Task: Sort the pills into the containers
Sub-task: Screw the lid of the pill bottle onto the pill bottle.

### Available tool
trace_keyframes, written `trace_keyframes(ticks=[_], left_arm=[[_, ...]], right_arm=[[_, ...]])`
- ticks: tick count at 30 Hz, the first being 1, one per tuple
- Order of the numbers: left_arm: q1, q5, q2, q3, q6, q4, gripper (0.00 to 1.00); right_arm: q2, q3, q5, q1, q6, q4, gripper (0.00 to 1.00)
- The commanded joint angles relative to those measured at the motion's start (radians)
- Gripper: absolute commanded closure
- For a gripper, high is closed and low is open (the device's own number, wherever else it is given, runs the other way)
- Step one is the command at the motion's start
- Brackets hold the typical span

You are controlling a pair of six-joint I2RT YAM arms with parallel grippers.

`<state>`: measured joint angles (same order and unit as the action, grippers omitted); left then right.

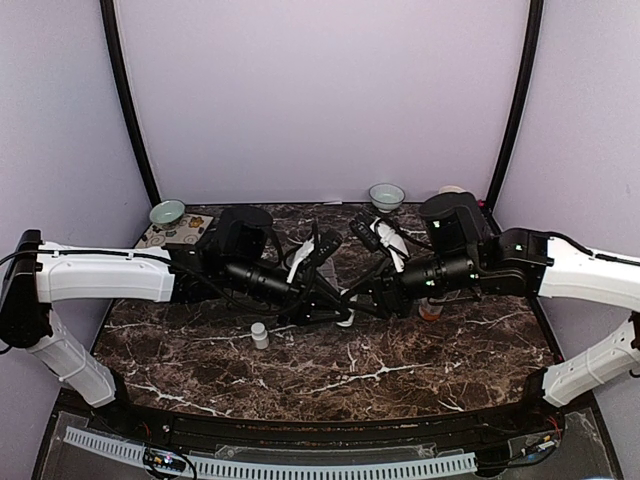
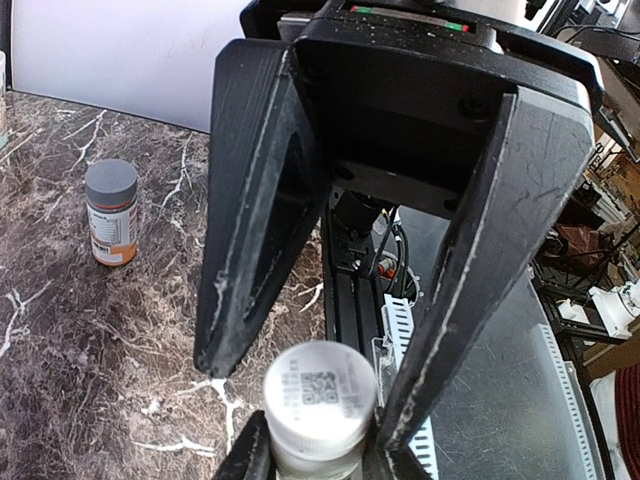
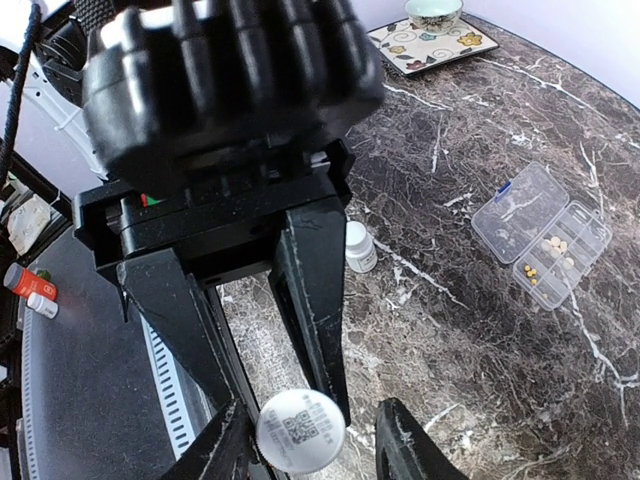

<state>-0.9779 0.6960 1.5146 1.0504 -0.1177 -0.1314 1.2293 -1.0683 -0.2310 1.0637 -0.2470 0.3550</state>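
My left gripper (image 2: 320, 455) is shut on the body of a small white bottle (image 2: 318, 400), held upright above the table with its QR-marked cap (image 3: 300, 430) on top. My right gripper (image 3: 312, 445) faces it and stands open astride that cap. One of its fingers (image 3: 215, 445) touches the cap, and the other stands apart from it. The clear pill box (image 3: 572, 240) lies open on the marble with its lid (image 3: 515, 205) folded out. A few pale pills (image 3: 553, 244) lie in its compartments. In the top view the arms hide part of the box.
A second white bottle (image 1: 260, 335) (image 3: 360, 248) stands on the table near the front. An orange bottle with a grey cap (image 2: 112, 212) (image 1: 430, 308) stands under the right arm. A patterned plate (image 1: 175, 232) and two small bowls (image 1: 167, 212) (image 1: 387, 195) sit at the back.
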Motion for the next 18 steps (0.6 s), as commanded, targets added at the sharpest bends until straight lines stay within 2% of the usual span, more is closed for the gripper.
trace_keyframes(ticks=[1,8,13,18], left_arm=[[0.004,0.021,0.003,0.031,0.007,0.0,1.0],[0.004,0.02,0.007,0.03,0.011,-0.004,1.0],[0.005,0.014,0.009,0.031,0.015,-0.005,1.0],[0.006,0.006,0.004,0.03,0.018,-0.012,1.0]], right_arm=[[0.006,-0.032,-0.024,-0.007,0.003,-0.04,0.57],[0.022,-0.042,-0.047,-0.016,-0.001,-0.033,0.65],[0.033,-0.045,-0.064,-0.018,-0.009,-0.034,0.77],[0.042,-0.051,-0.078,-0.022,-0.016,-0.023,0.77]])
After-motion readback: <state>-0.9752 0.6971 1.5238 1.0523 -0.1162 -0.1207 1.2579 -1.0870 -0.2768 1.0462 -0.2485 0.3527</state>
